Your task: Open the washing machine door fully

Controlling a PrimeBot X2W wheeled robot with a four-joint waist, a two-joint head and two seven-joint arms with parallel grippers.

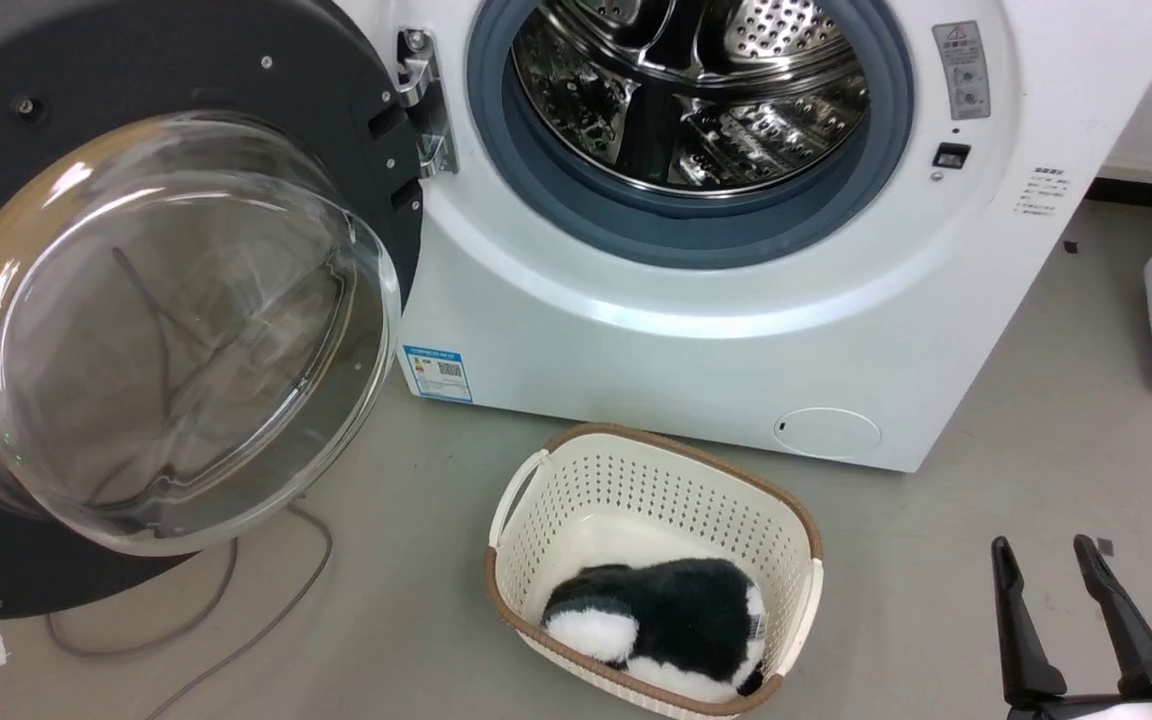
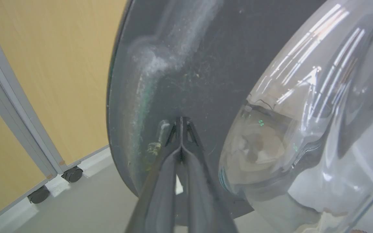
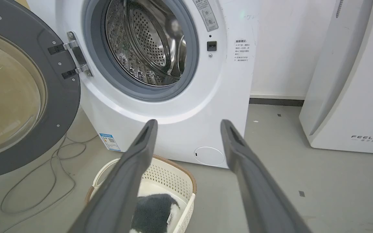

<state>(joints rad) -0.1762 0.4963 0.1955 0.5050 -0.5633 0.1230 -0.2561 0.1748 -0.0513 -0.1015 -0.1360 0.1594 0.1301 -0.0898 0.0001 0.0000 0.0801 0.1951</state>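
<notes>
1. Door position. The washing machine door point(image 1: 156, 330) stands swung out at the left of the head view. Its inner face and bulging glass bowl face me. The hinge point(image 1: 426, 100) sits on the door's right edge, beside the exposed drum point(image 1: 686, 90). I judge the door well open, though perhaps short of its full travel.

2. Left hand. In the left wrist view, the left hand point(image 2: 180, 121) is fully closed, finger against finger, with nothing between them. The tips lie on the dark grey inner rim, between the door's outer edge at the left of that frame and the glass bowl at the right. The tips appear to touch the rim, but the blur there does not let me confirm contact.

3. Right hand. The right hand point(image 1: 1041, 548) is at the lower right of the head view. Its fingers are spread wide and empty, well apart from the door.

4. Controlling relation. The door lies straight ahead of the left hand, along its fingers, and the hinge axis runs upright. The left hand is the nearer one. Any further push should act on the rim far from the hinge, away from the machine front.
</notes>
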